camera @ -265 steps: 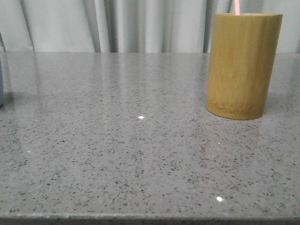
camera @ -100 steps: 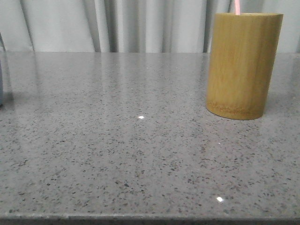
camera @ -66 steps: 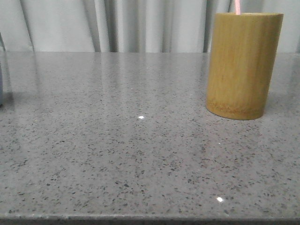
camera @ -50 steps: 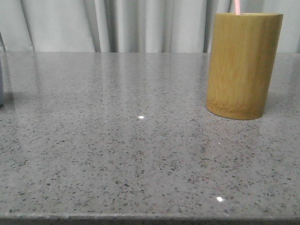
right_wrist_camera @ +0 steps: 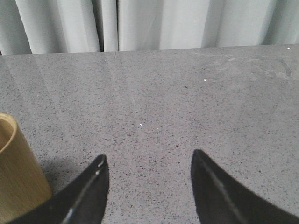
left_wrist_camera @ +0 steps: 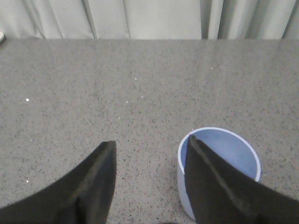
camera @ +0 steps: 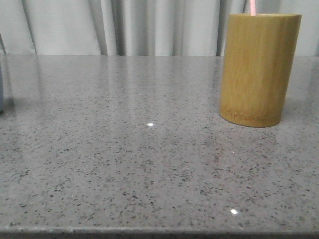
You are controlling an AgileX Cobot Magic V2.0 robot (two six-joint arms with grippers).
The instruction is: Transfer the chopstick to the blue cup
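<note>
A short length of a pale pink chopstick (camera: 253, 6) sticks up out of the tall tan bamboo holder (camera: 258, 69) at the right of the front view; the holder's rim also shows in the right wrist view (right_wrist_camera: 16, 172). The blue cup (left_wrist_camera: 224, 156) stands upright and empty in the left wrist view; only a sliver of it (camera: 1, 94) shows at the front view's left edge. My left gripper (left_wrist_camera: 152, 147) is open and empty, one finger overlapping the cup's rim. My right gripper (right_wrist_camera: 148, 161) is open and empty over bare counter beside the holder.
The grey speckled stone counter (camera: 149, 149) runs the full width, its front edge (camera: 159, 231) along the bottom of the front view. Pale curtains (camera: 124, 25) hang behind the counter.
</note>
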